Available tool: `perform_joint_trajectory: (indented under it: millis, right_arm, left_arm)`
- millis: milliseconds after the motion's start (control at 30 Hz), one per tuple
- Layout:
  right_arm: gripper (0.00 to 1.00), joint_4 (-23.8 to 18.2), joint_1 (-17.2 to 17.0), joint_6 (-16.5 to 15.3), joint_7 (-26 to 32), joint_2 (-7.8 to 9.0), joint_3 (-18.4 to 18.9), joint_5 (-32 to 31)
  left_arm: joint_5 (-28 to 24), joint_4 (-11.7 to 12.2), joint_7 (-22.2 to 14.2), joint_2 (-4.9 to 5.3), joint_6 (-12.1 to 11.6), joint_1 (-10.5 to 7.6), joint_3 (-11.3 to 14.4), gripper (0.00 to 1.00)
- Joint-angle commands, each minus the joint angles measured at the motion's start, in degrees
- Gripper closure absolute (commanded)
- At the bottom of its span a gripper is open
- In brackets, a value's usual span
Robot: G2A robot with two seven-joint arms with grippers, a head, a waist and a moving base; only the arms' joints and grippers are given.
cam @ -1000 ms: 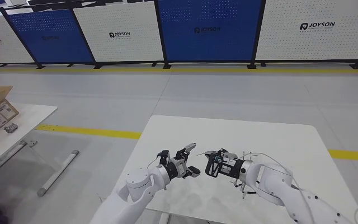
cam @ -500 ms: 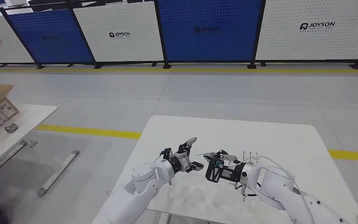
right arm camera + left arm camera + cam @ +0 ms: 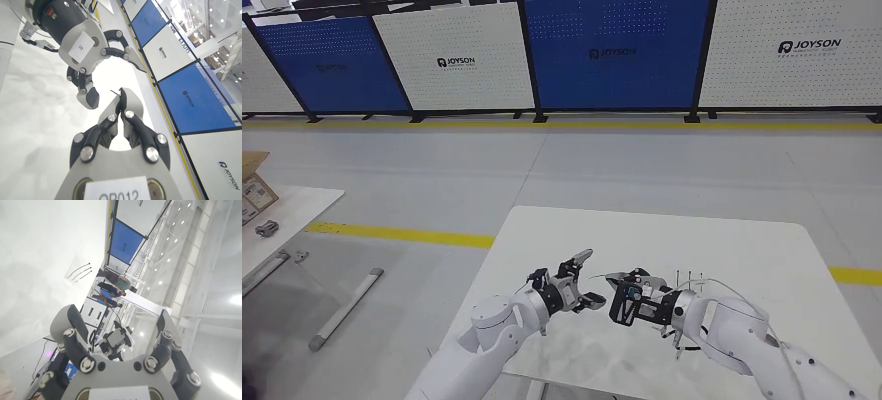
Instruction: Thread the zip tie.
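My right gripper (image 3: pixel 121 94) is shut on a thin black zip tie (image 3: pixel 114 92), whose short tip pokes out past the fingertips. In the top view the right gripper (image 3: pixel 611 294) hovers over the white table (image 3: pixel 662 235) near its front edge. My left gripper (image 3: pixel 585 280) faces it from close by, open and holding nothing. In the right wrist view the left gripper (image 3: pixel 117 81) has its jaws spread wide on either side of the tie's tip, not touching it. The left gripper (image 3: pixel 119 318) stands open in its own view too.
Three spare black zip ties (image 3: pixel 80 273) lie side by side on the table, just behind the right arm (image 3: pixel 687 275). A low table with small items (image 3: pixel 262 225) stands at the far left. The table's far half is bare.
The left gripper has barely moved, leaving the gap to the right gripper about the same. The right gripper has stayed in place, still shut on the tie.
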Motion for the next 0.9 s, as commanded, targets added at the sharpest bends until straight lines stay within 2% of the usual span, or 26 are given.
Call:
perform_joint_trajectory:
  millis: [0,67,133,200,400,467,567,633,667,767,800,867]
  right_arm:
    - [1.00,0.00,0.00,0.00,0.00,0.00,0.00,0.00]
    - [1.00,0.00,0.00,0.00,0.00,0.00,0.00,0.00]
    - [1.00,0.00,0.00,0.00,0.00,0.00,0.00,0.00]
    - [1.00,0.00,0.00,0.00,0.00,0.00,0.00,0.00]
    - [1.00,0.00,0.00,0.00,0.00,0.00,0.00,0.00]
    - [1.00,0.00,0.00,0.00,0.00,0.00,0.00,0.00]
    - [1.00,0.00,0.00,0.00,0.00,0.00,0.00,0.00]
    - [1.00,0.00,0.00,0.00,0.00,0.00,0.00,0.00]
    - [1.00,0.00,0.00,0.00,0.00,0.00,0.00,0.00]
    - [1.00,0.00,0.00,0.00,0.00,0.00,0.00,0.00]
    - [1.00,0.00,0.00,0.00,0.00,0.00,0.00,0.00]
    - [1.00,0.00,0.00,0.00,0.00,0.00,0.00,0.00]
  left_arm:
    - [0.21,-0.11,-0.13,0.08,-0.02,0.30,-0.12,0.65]
    - [-0.18,0.01,-0.52,0.13,-0.02,0.42,-0.11,0.74]
    - [-0.44,0.13,-0.72,0.19,-0.02,0.42,-0.05,0.71]
    - [-0.88,0.27,-0.93,0.27,-0.02,0.32,-0.02,0.78]
    - [-0.73,-0.20,-0.28,0.47,-0.02,0.16,-0.06,0.88]
    - [-0.86,-0.36,-0.10,0.48,-0.02,0.27,-0.09,0.99]
    - [-0.88,-0.45,0.08,0.48,-0.02,0.31,-0.13,1.00]
    - [-0.89,-0.40,0.20,0.49,-0.02,0.28,-0.10,0.97]
    - [-0.88,-0.38,0.24,0.49,-0.02,0.25,-0.04,0.83]
    - [-0.57,-0.40,0.60,0.49,-0.02,0.14,0.36,0.60]
    - [-0.53,-0.45,0.74,0.49,-0.02,0.11,0.38,0.57]
    - [-0.71,-0.55,0.98,0.44,-0.02,0.06,0.37,0.58]
